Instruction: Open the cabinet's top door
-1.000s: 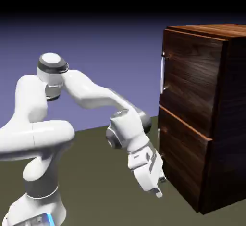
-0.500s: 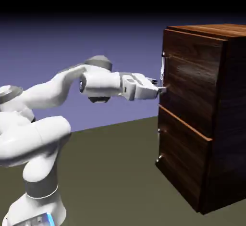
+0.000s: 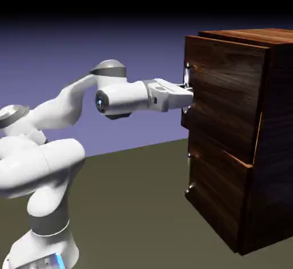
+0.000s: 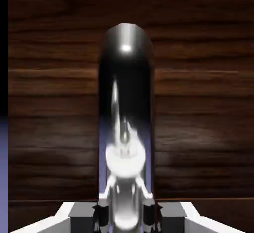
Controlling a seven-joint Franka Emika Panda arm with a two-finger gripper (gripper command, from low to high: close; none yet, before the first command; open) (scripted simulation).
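Cabinet (image 3: pixel 252 142) stands straight ahead of my gripper (image 3: pixel 186 94), and its top door (image 3: pixel 223 102) has come a little way out: half a second ago that panel sat flush with the shorter lower panel (image 3: pixel 220 196), and now its handle edge stands proud of it, with a thin dark gap showing along the door's far side. A second ago my hand hung low by the lower panel; it has since risen to the handle (image 3: pixel 186 84) and begun drawing back. I judge the opening as started but far from done, so the pull must carry on along the door's path. My fingers (image 4: pixel 101 214) are clenched on the silver bar, which the hand view shows running up from between my fingertips, large and bright, with dark wood grain (image 4: pixel 198 103) close behind it. That view says nothing of how far the door has moved; the exterior view shows the gap yet cannot show my grip, since the fingertips blur against the handle there.
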